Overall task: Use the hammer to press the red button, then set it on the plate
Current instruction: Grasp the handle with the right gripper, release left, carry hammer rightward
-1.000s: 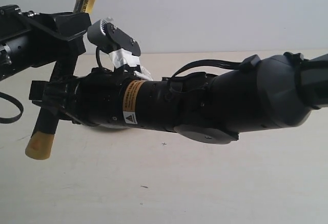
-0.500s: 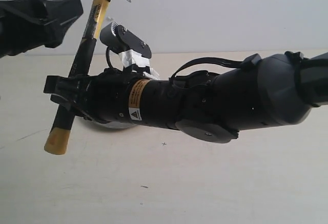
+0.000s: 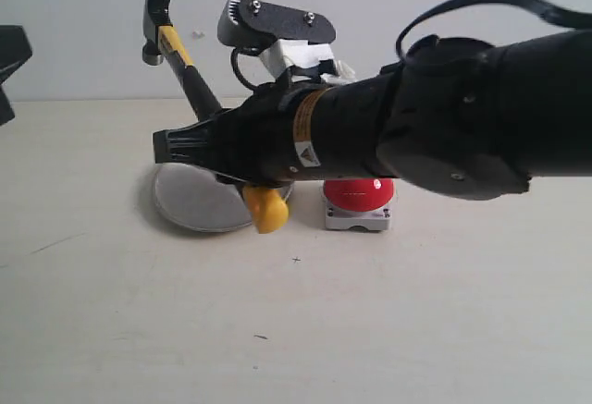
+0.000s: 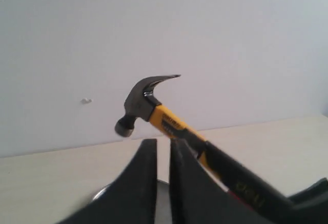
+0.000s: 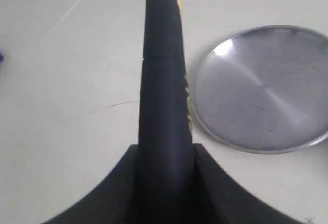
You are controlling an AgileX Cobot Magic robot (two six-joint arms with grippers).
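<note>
My right gripper (image 3: 196,141) reaches across to the left of the exterior view and is shut on the black handle of the hammer (image 3: 190,71). Its dark head (image 3: 157,23) points up and back, and its yellow butt (image 3: 264,208) hangs over the near rim of the plate (image 3: 190,202). The red button (image 3: 359,193) sits on its grey base right of the plate, partly behind the arm. In the right wrist view the handle (image 5: 161,80) fills the gripper (image 5: 165,155), with the plate (image 5: 264,88) beside it. My left gripper (image 4: 163,144) is shut and empty, and the hammer head (image 4: 141,103) is beyond it.
The left gripper shows only as a black tip (image 3: 9,62) at the far left edge. The right arm's wrist camera (image 3: 277,23) stands above the arm. The beige table (image 3: 296,330) meets a pale wall behind.
The right arm has pulled right with the hammer, swinging its head to lean left and uncovering the button. The left gripper has let go of the hammer and drawn back to the left.
</note>
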